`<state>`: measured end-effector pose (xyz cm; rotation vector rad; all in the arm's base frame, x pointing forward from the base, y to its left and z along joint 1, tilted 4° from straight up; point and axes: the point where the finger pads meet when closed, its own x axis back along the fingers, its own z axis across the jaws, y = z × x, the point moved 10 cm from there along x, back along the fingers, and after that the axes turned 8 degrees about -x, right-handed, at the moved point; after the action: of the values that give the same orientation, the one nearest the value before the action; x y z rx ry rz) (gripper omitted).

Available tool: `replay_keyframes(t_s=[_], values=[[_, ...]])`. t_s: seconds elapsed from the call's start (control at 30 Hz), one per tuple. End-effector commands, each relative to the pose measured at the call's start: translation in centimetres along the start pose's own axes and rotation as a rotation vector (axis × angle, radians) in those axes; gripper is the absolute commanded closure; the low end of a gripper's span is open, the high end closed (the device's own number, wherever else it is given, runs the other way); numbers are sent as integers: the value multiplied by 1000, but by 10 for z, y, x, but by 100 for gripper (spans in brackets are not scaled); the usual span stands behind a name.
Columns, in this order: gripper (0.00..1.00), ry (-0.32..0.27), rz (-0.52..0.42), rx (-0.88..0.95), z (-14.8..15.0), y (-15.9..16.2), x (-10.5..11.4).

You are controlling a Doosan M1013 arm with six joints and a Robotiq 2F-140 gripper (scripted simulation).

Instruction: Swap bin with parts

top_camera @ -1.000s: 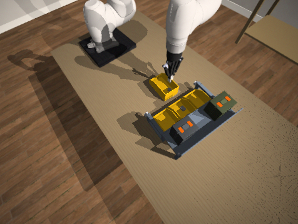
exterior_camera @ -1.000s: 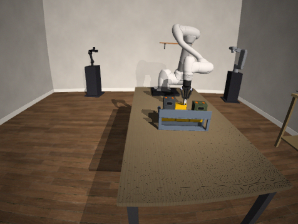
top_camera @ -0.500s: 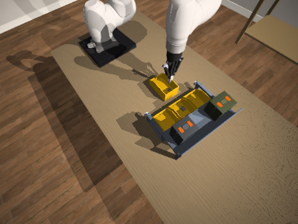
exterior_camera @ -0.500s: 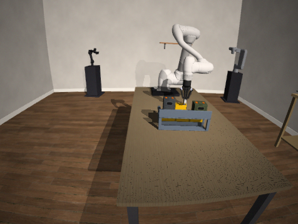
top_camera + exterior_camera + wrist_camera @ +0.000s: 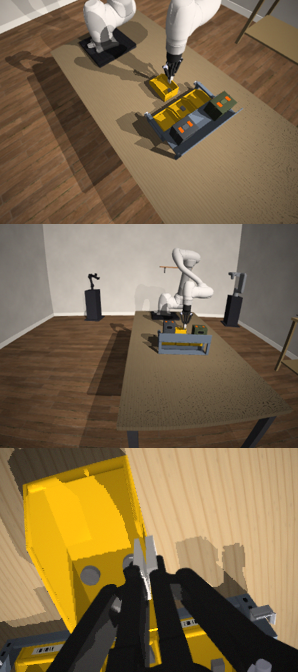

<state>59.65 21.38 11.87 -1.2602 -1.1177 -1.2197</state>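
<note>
A yellow open bin (image 5: 163,87) with a grey part (image 5: 169,90) in it is at the table's middle, just in front of the grey shelf (image 5: 192,120). My gripper (image 5: 170,78) comes down from above, shut on the rim of this bin's side wall; the wrist view shows the fingertips pinching that wall of the bin (image 5: 80,538). The bin is upright, at or just above the table top. More yellow bins (image 5: 181,107) stand side by side in the shelf, their open fronts toward my base.
A dark grey box (image 5: 184,129) and a green box (image 5: 220,104), both with orange tabs, stand on the shelf. My base plate (image 5: 107,47) is at the far end of the table. A wooden stand (image 5: 272,31) is beyond the right edge.
</note>
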Motion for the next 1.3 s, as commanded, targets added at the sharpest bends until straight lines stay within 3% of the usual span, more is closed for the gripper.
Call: replay_keyframes(t_s=[0.0,0.23,0.27,1.27], values=[[90,0,0,0,0,0,0],[90,0,0,0,0,0,0],[76,0,0,0,0,0,0],[76,0,0,0,0,0,0]])
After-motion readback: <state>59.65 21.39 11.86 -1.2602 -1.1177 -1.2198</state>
